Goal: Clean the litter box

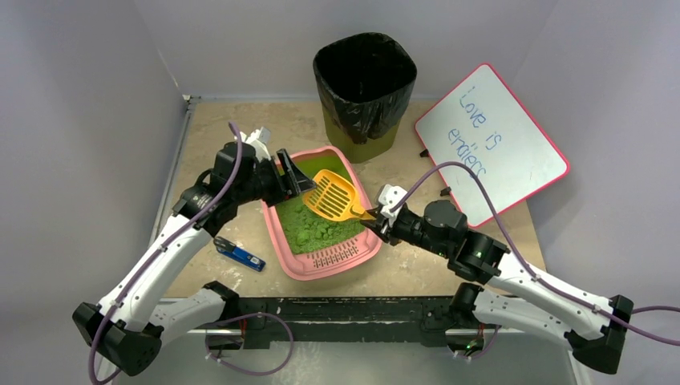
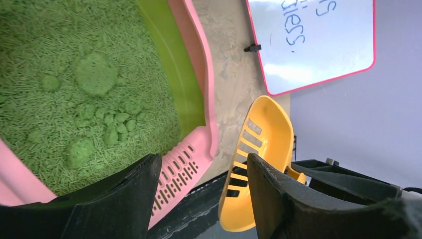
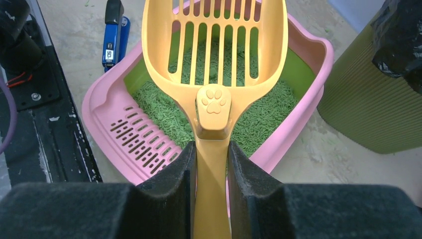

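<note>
the litter box (image 1: 321,261) is pink, its grate lip patterned with rows of short dark slots and its inner wall lime green. the litter (image 1: 317,228) inside it is green, mottled with rounder clumps of the same green. over the litter box, the scoop (image 1: 333,195) is yellow-orange, striped by long parallel slots, with a raised paw print on its neck. the right gripper (image 3: 210,154) and left gripper (image 2: 203,160) are black. beyond the litter box, the bin (image 1: 377,141) is olive with a glossy black bag (image 1: 365,72). right of the litter box, the whiteboard (image 1: 513,152) is white, edged in pink-red, with blue handwriting. left of the litter box, a small tool (image 1: 240,255) is blue and black. the table (image 1: 417,266) under it is mottled beige.
</note>
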Controlling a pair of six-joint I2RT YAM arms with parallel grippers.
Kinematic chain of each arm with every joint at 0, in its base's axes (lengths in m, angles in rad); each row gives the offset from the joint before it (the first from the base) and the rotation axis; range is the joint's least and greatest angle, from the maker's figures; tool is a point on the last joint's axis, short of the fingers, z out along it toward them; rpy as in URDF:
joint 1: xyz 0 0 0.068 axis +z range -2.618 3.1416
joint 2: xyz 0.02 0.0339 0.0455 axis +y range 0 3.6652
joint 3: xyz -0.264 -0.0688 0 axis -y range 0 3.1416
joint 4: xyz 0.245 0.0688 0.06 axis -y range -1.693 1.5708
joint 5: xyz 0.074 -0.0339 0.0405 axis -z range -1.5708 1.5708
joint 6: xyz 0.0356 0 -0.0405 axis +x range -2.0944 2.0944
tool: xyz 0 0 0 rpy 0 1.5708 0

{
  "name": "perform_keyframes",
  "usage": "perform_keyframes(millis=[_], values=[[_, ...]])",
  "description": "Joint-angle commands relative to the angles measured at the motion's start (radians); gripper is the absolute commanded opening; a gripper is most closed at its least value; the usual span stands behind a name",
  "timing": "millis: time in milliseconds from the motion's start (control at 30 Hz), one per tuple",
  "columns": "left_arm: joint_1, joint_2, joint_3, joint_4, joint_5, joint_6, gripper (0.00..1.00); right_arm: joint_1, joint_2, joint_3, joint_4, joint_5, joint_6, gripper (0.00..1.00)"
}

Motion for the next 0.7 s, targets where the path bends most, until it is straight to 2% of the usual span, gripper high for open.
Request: perform_keyframes(millis=[0,267,333,400,500,600,667], values=[[0.007,0.014,-0.007,0.105,0.111,-0.018,0.63,0.004,0.009,0.014,0.074,-0.042,-0.061,0.16],[0.007,0.022,-0.047,0.117,0.127,-0.014,0.56,0.004,0.038,0.012,0.143,-0.074,-0.032,0.16],[0.007,0.024,-0.058,0.136,0.140,-0.032,0.47,0.003,0.041,0.007,0.151,-0.072,-0.027,0.16],[0.007,0.023,-0.055,0.149,0.147,-0.039,0.31,0.004,0.042,0.006,0.160,-0.057,-0.012,0.17],[0.007,0.016,-0.045,0.144,0.141,-0.039,0.11,0.004,0.035,0.005,0.176,-0.010,0.057,0.25],[0.007,0.010,-0.042,0.139,0.141,-0.049,0.02,0.003,0.012,-0.002,0.186,0.018,0.148,0.38],[0.008,0.006,-0.046,0.141,0.142,-0.063,0.00,0.004,-0.027,-0.034,0.210,0.036,0.214,0.46]])
